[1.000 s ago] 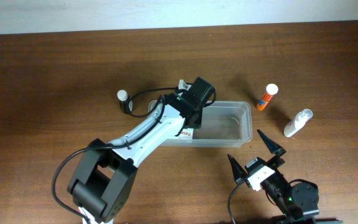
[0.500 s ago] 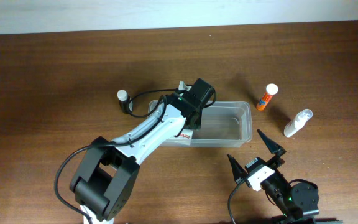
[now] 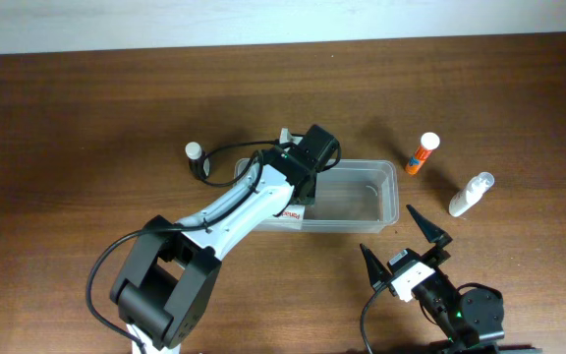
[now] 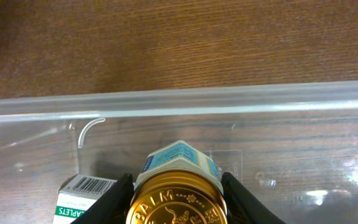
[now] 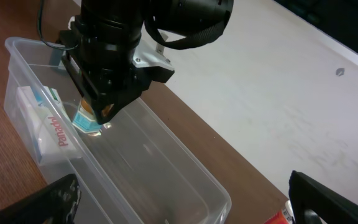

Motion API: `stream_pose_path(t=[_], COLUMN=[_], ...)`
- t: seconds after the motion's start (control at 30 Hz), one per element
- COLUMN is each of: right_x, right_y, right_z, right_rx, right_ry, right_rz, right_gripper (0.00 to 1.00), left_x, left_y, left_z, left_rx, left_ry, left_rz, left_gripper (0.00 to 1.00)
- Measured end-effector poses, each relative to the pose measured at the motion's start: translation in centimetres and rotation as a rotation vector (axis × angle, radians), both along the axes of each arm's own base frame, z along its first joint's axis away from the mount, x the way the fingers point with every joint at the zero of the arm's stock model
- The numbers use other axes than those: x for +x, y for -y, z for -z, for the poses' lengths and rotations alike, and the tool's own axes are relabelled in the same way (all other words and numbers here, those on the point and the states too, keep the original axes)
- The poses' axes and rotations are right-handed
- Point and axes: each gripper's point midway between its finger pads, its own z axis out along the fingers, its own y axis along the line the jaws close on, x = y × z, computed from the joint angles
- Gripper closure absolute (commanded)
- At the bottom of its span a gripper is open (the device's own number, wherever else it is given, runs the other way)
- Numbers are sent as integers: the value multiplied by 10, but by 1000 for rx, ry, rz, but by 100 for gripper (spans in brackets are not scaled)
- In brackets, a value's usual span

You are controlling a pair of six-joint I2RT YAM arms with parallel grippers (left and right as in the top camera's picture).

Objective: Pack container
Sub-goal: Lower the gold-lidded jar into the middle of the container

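Observation:
The clear container lies at the table's middle. My left gripper reaches down into its left end, shut on a small jar with a gold lid and blue label. In the left wrist view the black fingers clamp the jar's sides above the tub's floor, with the far rim beyond. A white medicine box lies in the tub beside the jar; it also shows in the overhead view. My right gripper is open and empty in front of the tub. The right wrist view shows the tub, jar and box.
An orange tube with a white cap and a white spray bottle lie right of the tub. A small dark bottle with a white cap stands left of it, with a black cable looped beside it.

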Motion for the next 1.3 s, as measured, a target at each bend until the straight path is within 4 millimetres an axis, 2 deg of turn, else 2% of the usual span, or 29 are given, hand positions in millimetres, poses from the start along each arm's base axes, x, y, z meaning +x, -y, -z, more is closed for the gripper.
stream_pose_path(t=[0.5,0.8,1.03,1.3], right_x=[0,0,0,0], right_y=[0,0,0,0], right_z=[0,0,0,0], right_rx=[0,0,0,0], right_ry=[0,0,0,0], right_rz=[0,0,0,0], right_gripper=[2,2,2,2], left_x=[2,2,0,7], left_y=[6,20,24,31], left_z=[-1,-1,-1,-4], left_rx=[-37,-111,-130,-165], left_ry=[5,-6,-19,9], left_rz=[-13,-4,0,2], left_gripper=[63,63,63,63])
